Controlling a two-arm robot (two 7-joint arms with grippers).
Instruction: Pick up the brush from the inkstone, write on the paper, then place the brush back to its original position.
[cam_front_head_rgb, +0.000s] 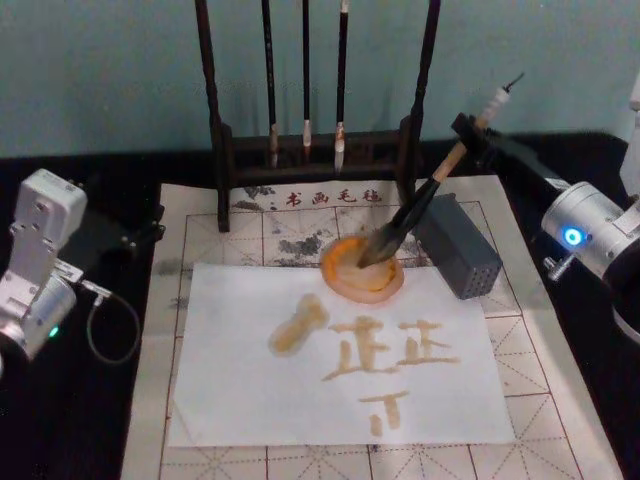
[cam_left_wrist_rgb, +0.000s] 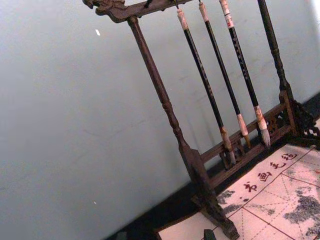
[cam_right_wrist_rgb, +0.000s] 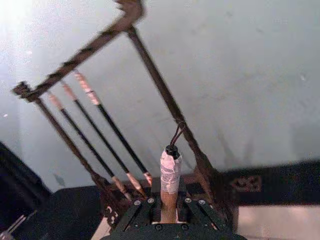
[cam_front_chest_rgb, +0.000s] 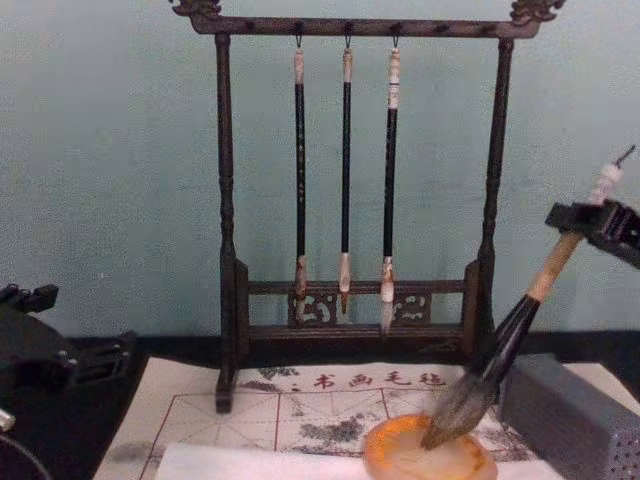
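The brush (cam_front_head_rgb: 418, 208) is gripped by the right gripper (cam_front_head_rgb: 468, 128), which is clenched on the tan handle near its white end, at the upper right of the head view. In the right wrist view the handle is seen clamped between the fingers (cam_right_wrist_rgb: 142, 210), with the white end standing free beyond them. The bristle head is set in the inkstone (cam_front_head_rgb: 340, 282), at centre frame just above the paper (cam_front_head_rgb: 250, 400) and near the block (cam_front_head_rgb: 460, 250). How hard the tip presses on the dish cannot be told.

The long axis is tilted, not upright. It runs from the white end at upper right down to the bristles at lower left, so the head points down and toward the frame's centre (the same slant is shown in the chest view).

The brush is judged light, stiff in the handle and soft at the head. The glossy black section is likely slippery, so hold is best taken on the bare wood above it, as is done now. The bristles will splay if pressed, and the shallow dish could be nudged by a sideways drag. Amber strokes are already laid on the paper, but the pick-up from the dish is judged the step in hand.

The left gripper (cam_front_head_rgb: 120, 235) is parked at the left edge, well apart from the paper.
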